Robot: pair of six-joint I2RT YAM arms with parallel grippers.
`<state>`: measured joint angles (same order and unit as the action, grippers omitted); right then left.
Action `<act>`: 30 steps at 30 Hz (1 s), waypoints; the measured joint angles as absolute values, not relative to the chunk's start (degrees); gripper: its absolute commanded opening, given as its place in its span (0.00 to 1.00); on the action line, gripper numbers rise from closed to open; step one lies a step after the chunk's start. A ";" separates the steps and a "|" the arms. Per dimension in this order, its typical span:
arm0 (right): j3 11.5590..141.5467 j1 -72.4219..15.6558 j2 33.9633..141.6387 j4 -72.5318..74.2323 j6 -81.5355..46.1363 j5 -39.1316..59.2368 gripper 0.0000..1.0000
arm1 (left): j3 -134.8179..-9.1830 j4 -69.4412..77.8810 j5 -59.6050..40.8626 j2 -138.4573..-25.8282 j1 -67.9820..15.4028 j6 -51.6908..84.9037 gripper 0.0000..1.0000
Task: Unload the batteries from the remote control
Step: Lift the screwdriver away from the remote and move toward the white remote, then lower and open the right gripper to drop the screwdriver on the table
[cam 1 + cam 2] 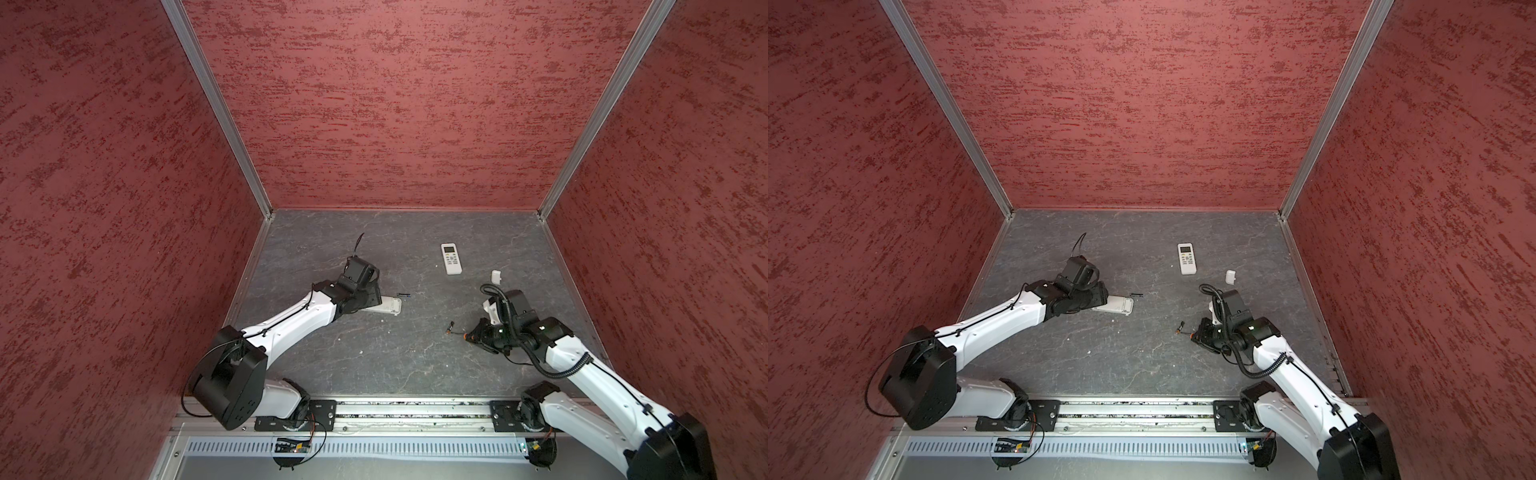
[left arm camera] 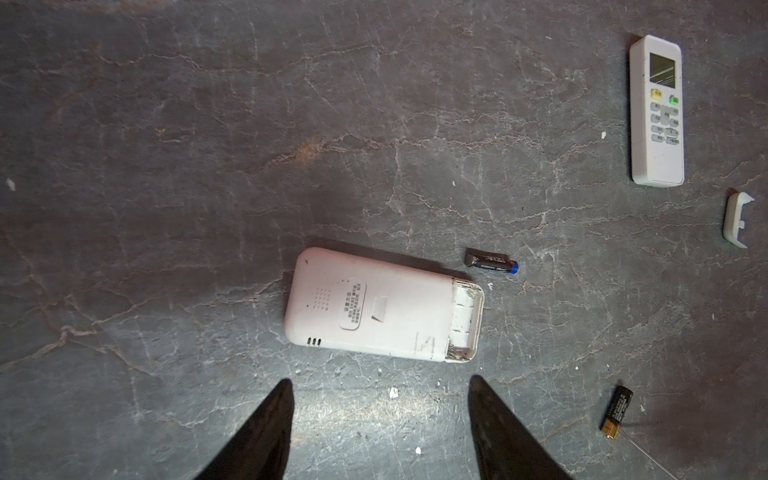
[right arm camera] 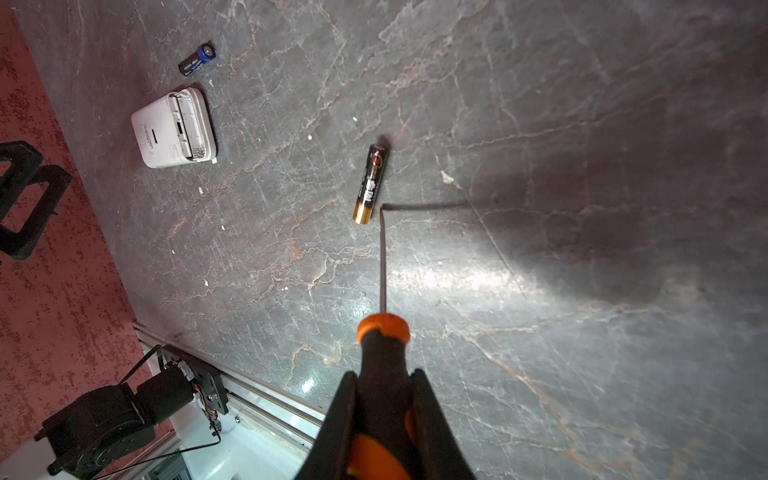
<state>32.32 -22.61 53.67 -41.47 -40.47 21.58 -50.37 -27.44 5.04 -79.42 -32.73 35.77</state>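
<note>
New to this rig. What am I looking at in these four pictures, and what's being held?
Two robot arms on a grey table. Two pictures look down from two overhead cameras; the other two come from cameras on each wrist. The left arm has open, empty jaws over a face-down remote whose battery bay is uncovered and looks empty. The right arm grips a screwdriver in its jaws. Loose on the table: a blue-ended battery, a gold-ended battery, a face-up remote and a small white cover.
</note>
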 measured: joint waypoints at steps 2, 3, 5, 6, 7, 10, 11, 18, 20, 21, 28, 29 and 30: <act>33.52 -22.59 54.24 -42.54 -40.12 19.57 0.00 | -50.37 -27.44 5.04 -79.42 -32.53 35.77 0.67; 34.22 -22.61 54.43 -43.22 -40.05 18.28 0.00 | -50.37 -27.44 5.04 -79.42 -32.42 35.77 0.67; 36.14 -22.59 54.89 -44.88 -39.92 14.74 0.00 | -50.37 -27.44 5.04 -79.31 -32.10 35.77 0.67; 37.06 -22.59 55.05 -45.30 -39.83 13.34 0.00 | -50.35 -27.49 5.04 -79.13 -31.88 35.75 0.67; 38.26 -22.59 55.27 -45.45 -39.79 11.31 0.00 | -50.35 -27.53 5.04 -78.81 -31.62 35.75 0.67; 41.08 -22.26 56.10 -43.72 -39.40 7.03 0.00 | -50.35 -27.51 5.04 -77.65 -30.87 35.70 0.68; 41.71 -22.13 56.66 -42.76 -39.27 5.93 0.00 | -50.35 -27.51 5.06 -77.34 -30.70 35.66 0.68; 42.30 -20.95 64.31 -29.63 -36.93 -3.73 0.00 | -50.35 -26.85 5.28 -75.53 -29.08 35.53 0.68; 41.54 -20.45 66.43 -25.17 -36.18 -5.78 0.00 | -50.33 -26.30 5.26 -75.50 -28.60 35.55 0.69; 41.12 -20.12 67.72 -22.94 -35.86 -6.63 0.00 | -50.24 -25.93 5.26 -75.50 -28.45 35.55 0.69; 34.72 -18.70 73.06 -8.58 -34.00 -9.56 0.00 | -49.80 -25.02 5.10 -75.42 -28.16 35.99 0.69; 33.98 -18.50 73.54 -7.11 -33.91 -9.65 0.00 | -49.69 -24.97 5.04 -75.40 -28.16 36.10 0.69; 33.26 -18.26 74.24 -5.41 -33.80 -9.69 0.00 | -49.52 -24.84 5.02 -75.40 -28.16 36.25 0.69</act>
<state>33.26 -18.26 74.24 -5.41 -33.80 -9.69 -49.52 -24.84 5.02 -75.40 -28.16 36.25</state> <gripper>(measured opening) 0.207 0.689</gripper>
